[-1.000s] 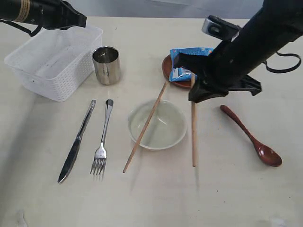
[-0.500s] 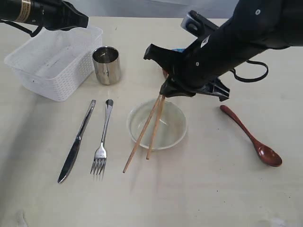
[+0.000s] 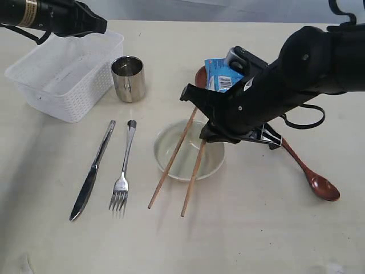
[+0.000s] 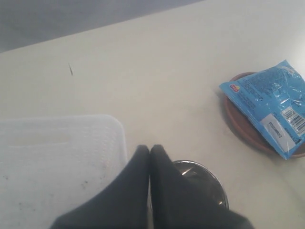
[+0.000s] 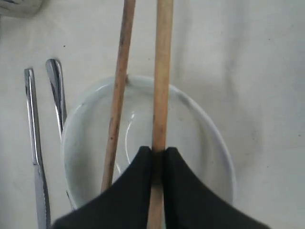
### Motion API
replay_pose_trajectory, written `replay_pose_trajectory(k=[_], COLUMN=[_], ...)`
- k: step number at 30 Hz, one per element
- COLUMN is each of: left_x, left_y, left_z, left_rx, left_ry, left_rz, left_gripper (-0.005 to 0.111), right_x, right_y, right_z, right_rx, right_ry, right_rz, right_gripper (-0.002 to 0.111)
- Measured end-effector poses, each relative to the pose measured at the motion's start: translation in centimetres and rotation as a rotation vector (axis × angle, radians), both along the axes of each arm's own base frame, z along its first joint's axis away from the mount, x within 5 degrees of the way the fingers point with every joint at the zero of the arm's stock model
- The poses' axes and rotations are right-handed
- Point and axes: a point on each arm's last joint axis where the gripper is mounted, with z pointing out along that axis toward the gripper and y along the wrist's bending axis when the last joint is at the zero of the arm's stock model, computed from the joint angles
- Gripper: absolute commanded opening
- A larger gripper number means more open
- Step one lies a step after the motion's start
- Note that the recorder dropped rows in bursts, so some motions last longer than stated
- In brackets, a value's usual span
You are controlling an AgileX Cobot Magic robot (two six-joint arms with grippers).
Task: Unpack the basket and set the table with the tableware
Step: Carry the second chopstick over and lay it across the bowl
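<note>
Pale beige worktop [image 3: 256, 240], tableware mostly laid out. Right hand [image 5: 158, 151] clamped on held chopstick [image 3: 193, 178], pinch toward upper end. Stick slants down across bowl [image 3: 212, 162] rim, just beside second chopstick [image 3: 170, 162] lying over bowl. Judgement: wood light, stiff, thin, round, so apt to pivot or roll in pinch. Right arm low, reaching in from right, wrist over bowl. Left hand [image 4: 149, 150] closed on nothing, hovering at basket [image 3: 74, 100] corner near cup [image 3: 128, 77].
</note>
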Motion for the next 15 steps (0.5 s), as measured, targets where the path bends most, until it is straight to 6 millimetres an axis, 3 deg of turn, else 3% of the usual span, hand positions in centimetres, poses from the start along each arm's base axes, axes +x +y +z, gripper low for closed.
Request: replay_pose_trajectory(k=[3,8,15], left_x=[0.00,-0.02,-0.13], left_y=[0.00,-0.03,-0.24], left_z=[0.00,0.00,0.04], left_rx=[0.000,-0.002,-0.016], left_ry=[0.000,0.001,0.005], left_rz=[0.000,-0.003,-0.025], left_gripper=[0.000,0.000,0.000], right_x=[0.03,0.08,0.15], right_y=[0.06,0.10,0.12], right_z=[-0.74,-1.15,-1.13], right_rx=[-0.016,-0.024,-0.021], right_ry=[0.025,0.035,0.028], right_rz=[0.006,0.008,0.006], right_gripper=[0.003,0.040,0.044])
